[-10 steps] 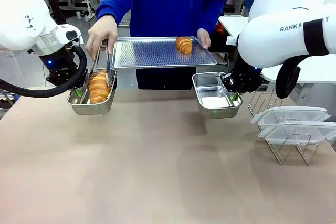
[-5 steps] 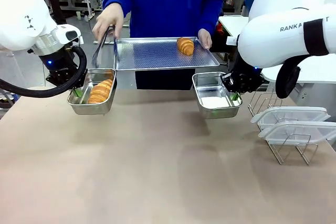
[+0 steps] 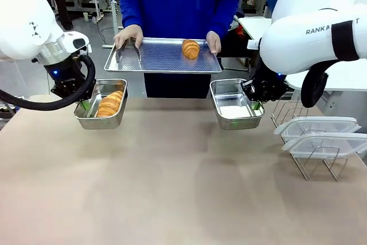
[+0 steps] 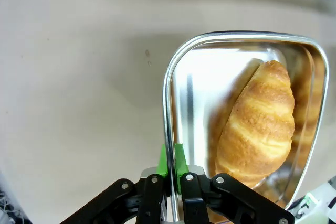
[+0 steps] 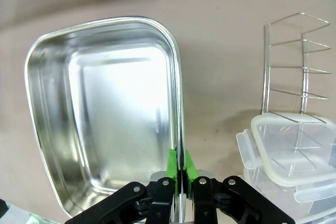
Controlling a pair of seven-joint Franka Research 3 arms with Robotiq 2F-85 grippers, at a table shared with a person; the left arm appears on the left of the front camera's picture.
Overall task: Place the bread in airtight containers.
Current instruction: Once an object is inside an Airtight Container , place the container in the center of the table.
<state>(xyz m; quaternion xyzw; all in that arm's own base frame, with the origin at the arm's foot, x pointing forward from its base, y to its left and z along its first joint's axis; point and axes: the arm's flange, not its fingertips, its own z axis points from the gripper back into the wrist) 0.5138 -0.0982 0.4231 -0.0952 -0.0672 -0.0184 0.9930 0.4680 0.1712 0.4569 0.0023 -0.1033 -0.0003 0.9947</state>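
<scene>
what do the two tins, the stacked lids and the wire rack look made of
Filled tin and empty tin: polished metal, probably stainless steel; the walls mirror light and the croissant. Wire rack: thin bare metal rods, shiny. Stacked lids: clear plastic, it seems; the rack shows through them.

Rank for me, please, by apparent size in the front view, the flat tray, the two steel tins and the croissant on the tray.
Largest: flat tray.
Next: empty tin and filled tin; they look alike, so unranked.
Smallest: croissant on the tray, though it sits farther from the camera.
</scene>
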